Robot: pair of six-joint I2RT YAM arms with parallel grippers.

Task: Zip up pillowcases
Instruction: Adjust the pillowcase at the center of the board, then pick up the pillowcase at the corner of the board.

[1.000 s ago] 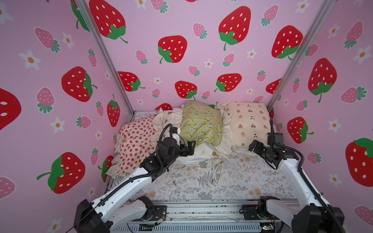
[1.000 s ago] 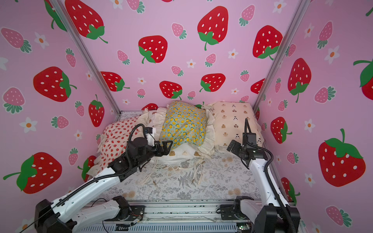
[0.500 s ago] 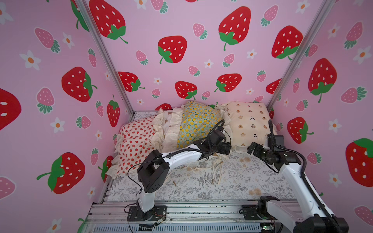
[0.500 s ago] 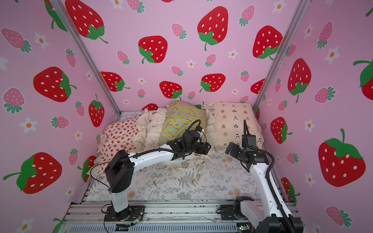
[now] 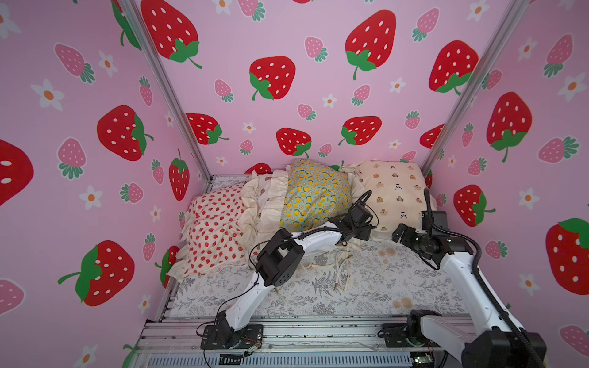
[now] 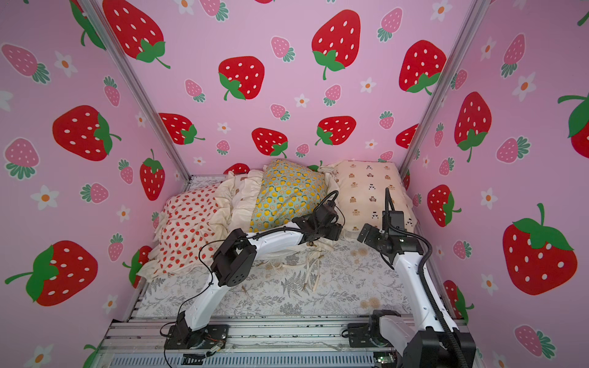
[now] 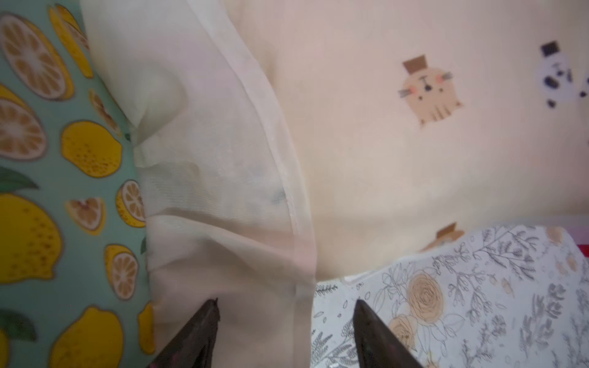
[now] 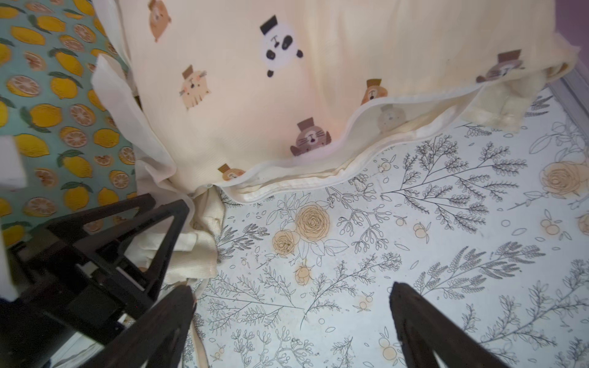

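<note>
Pink strawberry-and-flower print walls (image 5: 318, 105) three sides; aluminium corner posts (image 5: 168, 92); grey fern-print sheet (image 5: 382, 286) below; metal rails (image 5: 318, 337) at front.

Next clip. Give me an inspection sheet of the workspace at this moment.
Surface: fern-print sheet, lying flat.
Job's things: strawberry pillowcase, lemon pillowcase and animal-print pillowcase along the back; fourth pillowcase mostly hidden; the animal-print one's near edge gapes open.
Clutter: loose cream ties on the sheet.
Grippers: left gripper open, straddling a cream ruffle; right gripper open, empty, over the sheet.
Cables: black cable looped at the left wrist; ribbed hose along the right arm.
Surroundings: strawberry-print walls; metal rails in front.
</note>
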